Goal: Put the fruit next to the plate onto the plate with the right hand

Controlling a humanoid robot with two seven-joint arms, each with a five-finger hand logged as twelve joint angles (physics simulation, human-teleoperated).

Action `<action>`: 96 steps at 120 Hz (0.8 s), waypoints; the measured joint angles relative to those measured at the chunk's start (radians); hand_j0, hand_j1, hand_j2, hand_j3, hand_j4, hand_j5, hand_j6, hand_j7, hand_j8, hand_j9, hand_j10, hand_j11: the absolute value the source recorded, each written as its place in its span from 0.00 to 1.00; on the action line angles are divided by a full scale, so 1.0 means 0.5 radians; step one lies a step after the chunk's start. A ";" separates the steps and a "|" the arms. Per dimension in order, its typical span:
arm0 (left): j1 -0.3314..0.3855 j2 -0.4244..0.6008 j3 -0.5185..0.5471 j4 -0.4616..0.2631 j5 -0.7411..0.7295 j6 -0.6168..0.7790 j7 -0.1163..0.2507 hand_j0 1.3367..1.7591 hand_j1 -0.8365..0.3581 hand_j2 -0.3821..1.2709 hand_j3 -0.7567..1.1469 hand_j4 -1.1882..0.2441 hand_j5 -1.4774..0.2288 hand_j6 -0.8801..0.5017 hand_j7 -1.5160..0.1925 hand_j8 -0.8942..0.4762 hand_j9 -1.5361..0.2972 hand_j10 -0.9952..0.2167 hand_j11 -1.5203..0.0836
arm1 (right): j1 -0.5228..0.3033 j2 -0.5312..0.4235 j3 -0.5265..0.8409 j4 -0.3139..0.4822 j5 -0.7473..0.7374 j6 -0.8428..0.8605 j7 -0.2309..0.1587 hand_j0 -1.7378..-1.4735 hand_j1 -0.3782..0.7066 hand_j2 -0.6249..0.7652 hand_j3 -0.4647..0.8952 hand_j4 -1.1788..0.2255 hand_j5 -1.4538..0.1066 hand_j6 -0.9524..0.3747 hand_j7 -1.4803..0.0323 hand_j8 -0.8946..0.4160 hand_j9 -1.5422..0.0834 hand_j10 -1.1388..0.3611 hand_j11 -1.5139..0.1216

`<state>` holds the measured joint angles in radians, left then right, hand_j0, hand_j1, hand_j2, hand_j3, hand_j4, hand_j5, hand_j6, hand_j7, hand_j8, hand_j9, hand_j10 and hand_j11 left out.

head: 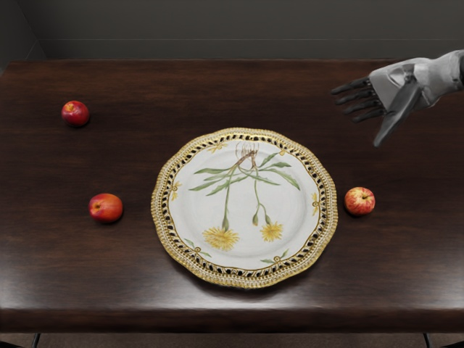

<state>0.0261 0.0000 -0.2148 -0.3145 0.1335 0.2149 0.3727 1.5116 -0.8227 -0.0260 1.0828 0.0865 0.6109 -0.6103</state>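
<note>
Head view: right robot hand [380, 94] wide open, empty, arm cut off at edge; apple [359, 201] beside plate [165, 206].

No legible text, label, brand, number or sign observed; the plate [291, 210] carries only a painted motif of green stems and yellow flowers inside a pierced gilt rim, without lettering.

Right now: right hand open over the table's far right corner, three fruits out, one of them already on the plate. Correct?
No fruit is on the plate. The head view shows all three on the table: the right fruit beside the plate's rim, the near-left fruit and far-left fruit farther off. The right hand is open, as stated.
</note>
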 joint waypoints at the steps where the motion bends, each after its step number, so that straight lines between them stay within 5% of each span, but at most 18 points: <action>1: 0.000 0.000 0.000 0.000 0.000 0.000 0.000 0.76 0.98 0.23 0.40 0.82 0.86 0.63 0.88 0.65 0.83 0.81 0.94 | 0.003 -0.006 -0.007 0.006 -0.001 0.000 0.000 0.30 0.05 0.45 0.34 0.82 0.91 0.70 0.96 0.66 0.93 0.74 0.91; 24: 0.000 0.000 0.000 0.000 0.000 0.000 0.000 0.76 0.98 0.23 0.40 0.82 0.86 0.63 0.88 0.65 0.83 0.81 0.94 | 0.030 -0.023 -0.034 0.121 -0.053 0.001 -0.001 0.30 0.05 0.45 0.34 0.82 0.91 0.70 0.96 0.67 0.93 0.74 0.91; 38: 0.000 0.000 0.000 0.000 0.000 0.000 0.000 0.76 0.98 0.23 0.40 0.82 0.86 0.63 0.88 0.65 0.83 0.81 0.94 | 0.117 -0.023 -0.169 0.649 -0.513 -0.578 -0.001 0.30 0.05 0.45 0.34 0.82 0.91 0.70 0.96 0.67 0.93 0.74 0.91; 64: 0.000 0.000 0.000 0.000 0.000 0.000 0.000 0.76 0.98 0.23 0.40 0.82 0.86 0.63 0.88 0.65 0.83 0.81 0.94 | 0.892 0.104 -1.340 1.142 -0.765 -1.299 -0.001 0.30 0.05 0.45 0.34 0.82 0.91 0.70 0.96 0.66 0.93 0.74 0.91; 96: 0.000 0.000 0.000 0.000 0.000 0.000 0.000 0.76 0.98 0.23 0.40 0.82 0.86 0.63 0.88 0.65 0.83 0.81 0.94 | 0.626 0.503 -1.582 1.311 -0.795 -2.264 -0.001 0.30 0.07 0.44 0.34 0.81 0.90 0.68 0.94 0.65 0.91 0.73 0.89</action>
<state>0.0261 0.0000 -0.2148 -0.3145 0.1335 0.2148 0.3727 1.8246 -0.5710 -0.8171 1.7383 -0.3108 -0.5210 -0.6109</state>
